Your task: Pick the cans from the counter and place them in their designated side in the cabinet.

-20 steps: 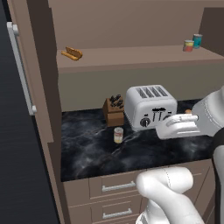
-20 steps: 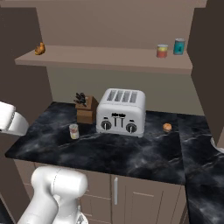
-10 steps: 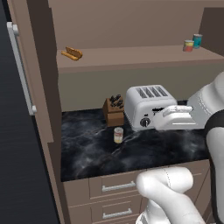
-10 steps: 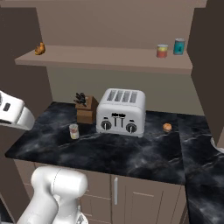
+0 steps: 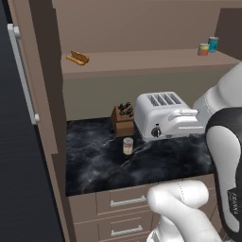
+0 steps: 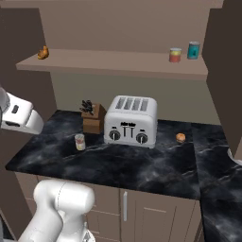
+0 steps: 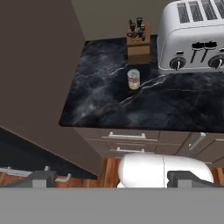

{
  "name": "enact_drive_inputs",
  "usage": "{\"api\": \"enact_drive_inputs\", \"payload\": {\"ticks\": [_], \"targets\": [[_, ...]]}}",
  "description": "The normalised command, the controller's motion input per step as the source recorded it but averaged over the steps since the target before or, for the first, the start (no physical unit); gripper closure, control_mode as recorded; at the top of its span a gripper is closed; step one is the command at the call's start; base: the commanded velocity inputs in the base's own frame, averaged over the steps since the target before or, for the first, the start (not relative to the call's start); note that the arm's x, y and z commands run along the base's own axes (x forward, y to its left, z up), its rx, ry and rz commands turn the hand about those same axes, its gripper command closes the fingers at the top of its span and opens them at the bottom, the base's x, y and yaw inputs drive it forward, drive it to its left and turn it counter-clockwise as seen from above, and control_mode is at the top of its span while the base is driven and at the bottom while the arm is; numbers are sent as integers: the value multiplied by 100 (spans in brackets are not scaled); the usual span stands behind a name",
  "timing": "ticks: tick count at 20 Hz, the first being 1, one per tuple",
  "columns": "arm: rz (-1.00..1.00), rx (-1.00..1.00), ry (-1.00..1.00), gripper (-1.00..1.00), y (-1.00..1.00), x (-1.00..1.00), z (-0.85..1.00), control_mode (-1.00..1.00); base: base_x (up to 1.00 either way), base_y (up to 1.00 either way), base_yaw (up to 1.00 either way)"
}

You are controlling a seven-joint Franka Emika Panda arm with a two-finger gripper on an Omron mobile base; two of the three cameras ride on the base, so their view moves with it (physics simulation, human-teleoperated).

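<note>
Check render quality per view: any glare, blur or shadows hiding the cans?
Left base view: flat, soft light, no glare; cream-yellow can is small but readable on the counter. Right base view: red-orange can and teal-blue can on the cabinet shelf look slightly soft. Hand view: sharp, with a faint shadow beside the can.

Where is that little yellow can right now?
The can stands on the counter, just in front of the knife block, left of the toaster.
</note>
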Motion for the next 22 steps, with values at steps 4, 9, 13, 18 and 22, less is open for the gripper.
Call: {"api": "enact_drive_inputs", "payload": {"ticks": [4,9,13,18,22], "targets": [[0,-3,0,-100,-4,31,-30,-100,0,0,0],[0,-6,-5,-100,0,26,-41,-100,0,0,0],[0,-4,-4,-100,0,32,-28,-100,0,0,0],[0,0,0,-100,-2,34,-3,-100,0,0,0],[0,0,0,-100,0,40,-5,-100,0,0,0]]}}
